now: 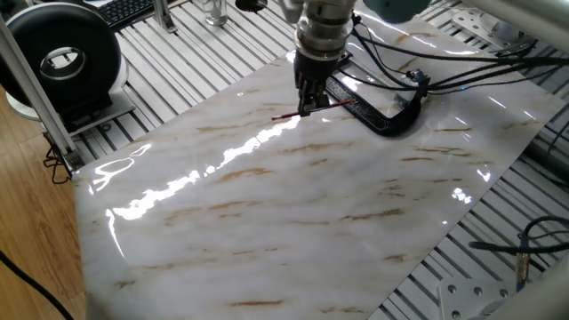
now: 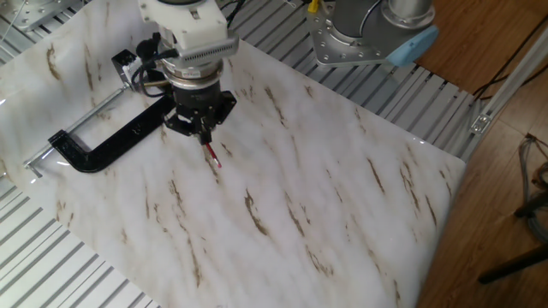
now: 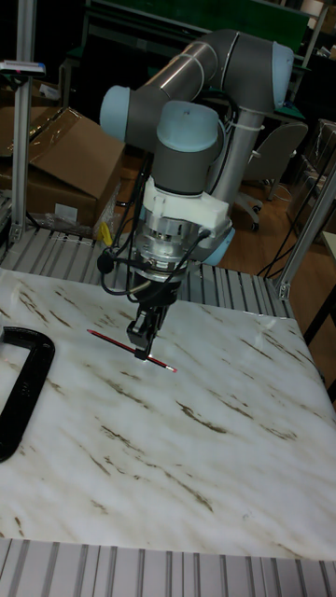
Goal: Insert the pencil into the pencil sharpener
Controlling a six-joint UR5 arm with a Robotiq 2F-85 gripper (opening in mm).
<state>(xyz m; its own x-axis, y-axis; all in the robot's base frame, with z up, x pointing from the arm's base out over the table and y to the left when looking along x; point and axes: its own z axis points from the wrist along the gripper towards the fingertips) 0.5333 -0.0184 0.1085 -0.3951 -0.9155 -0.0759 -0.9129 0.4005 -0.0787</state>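
My gripper [image 1: 310, 108] is shut on the pencil [image 1: 284, 116], a thin dark-red stick that it holds level well above the marble sheet. In the tall fixed view the pencil [image 3: 117, 342] sticks out to both sides of the gripper [image 3: 142, 351]. From the other side only the red front end of the pencil [image 2: 212, 159] shows below the gripper [image 2: 204, 139]. The pencil sharpener [image 2: 127, 68], a small dark block with a pale spot, sits at the screw end of the black C-clamp [image 2: 103, 147]. It is a short way beyond the gripper. In the first fixed view the pencil sharpener [image 1: 420, 84] is partly covered by cables.
The black C-clamp [image 1: 373, 111] lies right beside the gripper on the marble sheet [image 1: 293, 213]. Black cables [image 1: 471, 58] run over it. A round black device [image 1: 62, 55] stands at the left. The arm's base [image 2: 368, 26] is at the sheet's far edge.
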